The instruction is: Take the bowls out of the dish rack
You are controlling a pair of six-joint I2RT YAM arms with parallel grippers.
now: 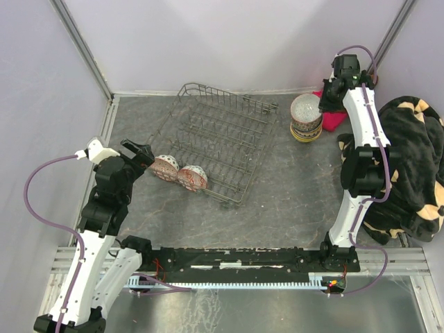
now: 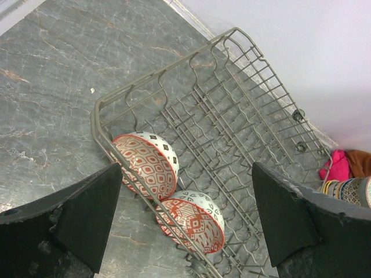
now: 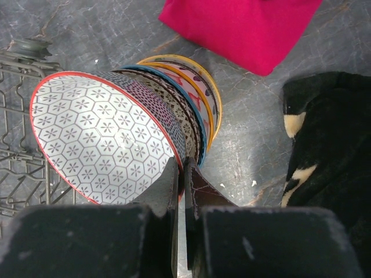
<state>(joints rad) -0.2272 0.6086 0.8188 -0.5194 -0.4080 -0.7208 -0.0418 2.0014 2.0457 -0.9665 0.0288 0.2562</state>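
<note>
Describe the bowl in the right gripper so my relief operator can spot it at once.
Right of the dish rack, a stack of bowls stands beside a pink cloth. The top bowl, its rim pinched by the right gripper, is the one: white inside with grey hexagon flowers and a red rim, unlike the blue and yellow rims beneath.

White arms (image 1: pixel 361 114), black joints (image 1: pixel 364 170) and fingers (image 2: pixel 87 214), purple cables (image 1: pixel 27 189)

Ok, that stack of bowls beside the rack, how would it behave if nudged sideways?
The stack of bowls stands several high, so probably tippy. Glossy rims suggest sliding and chipping. The right gripper pinching the top bowl may steady it.
</note>
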